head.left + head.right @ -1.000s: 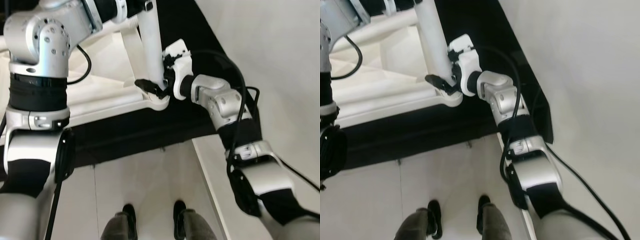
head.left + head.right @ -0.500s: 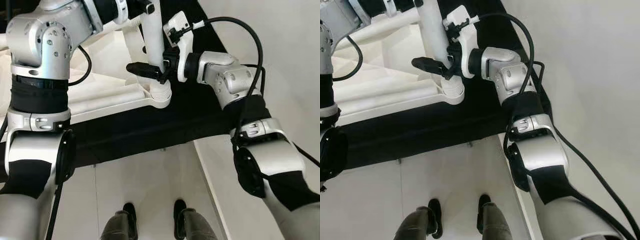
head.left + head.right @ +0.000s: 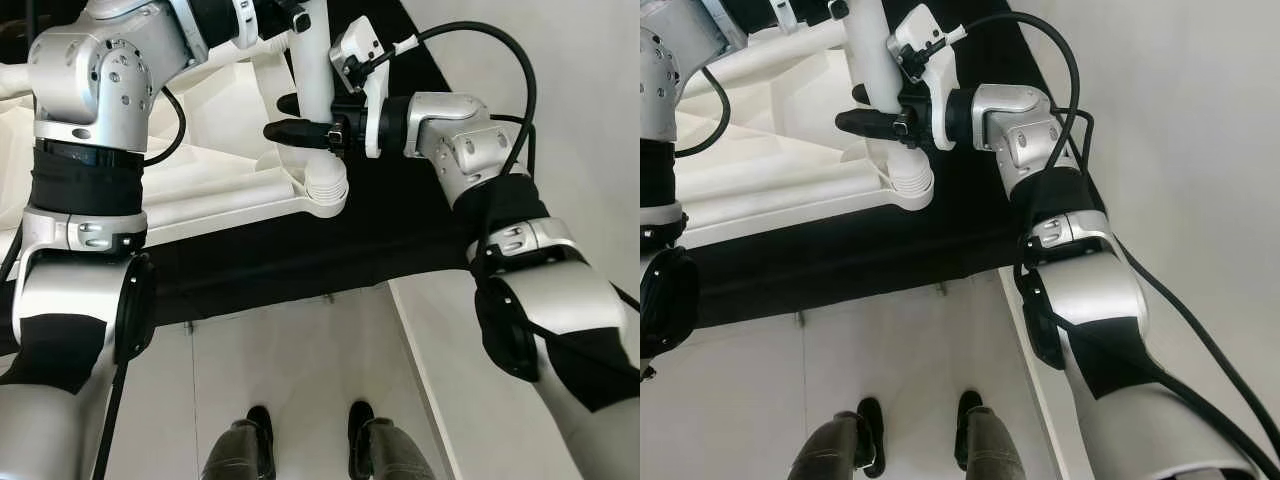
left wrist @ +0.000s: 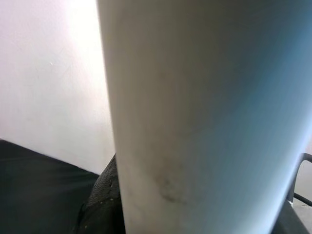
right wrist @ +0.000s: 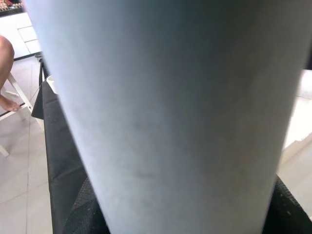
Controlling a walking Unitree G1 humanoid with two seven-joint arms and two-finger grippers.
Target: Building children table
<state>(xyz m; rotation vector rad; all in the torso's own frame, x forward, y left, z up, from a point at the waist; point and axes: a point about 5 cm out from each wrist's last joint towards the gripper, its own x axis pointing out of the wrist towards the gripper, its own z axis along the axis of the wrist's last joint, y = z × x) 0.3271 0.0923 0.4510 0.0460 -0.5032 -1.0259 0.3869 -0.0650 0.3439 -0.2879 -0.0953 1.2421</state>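
Note:
A white children's table point(image 3: 200, 200) lies upside down on a black surface. A white round table leg point(image 3: 312, 70) stands upright over the table's corner socket point(image 3: 330, 198), its ribbed lower end showing just above the socket. My right gripper point(image 3: 295, 117) reaches in from the right, level, with its black fingers point(image 3: 855, 121) shut around the leg a little above the ribbed end. My left gripper point(image 3: 288, 14) holds the same leg higher up, at the top edge of the view. In both wrist views the leg point(image 5: 165, 112) sits right against the camera.
The black surface point(image 3: 400, 230) ends at a pale tiled floor where my feet point(image 3: 260, 430) stand. A plain white wall point(image 3: 560, 100) runs along the right. In the right wrist view a person's bare leg point(image 5: 5, 58) shows beside a white chair leg.
My right gripper rose from the corner socket up the leg and turned level. The leg's ribbed end now shows above the socket. The left arm barely moved.

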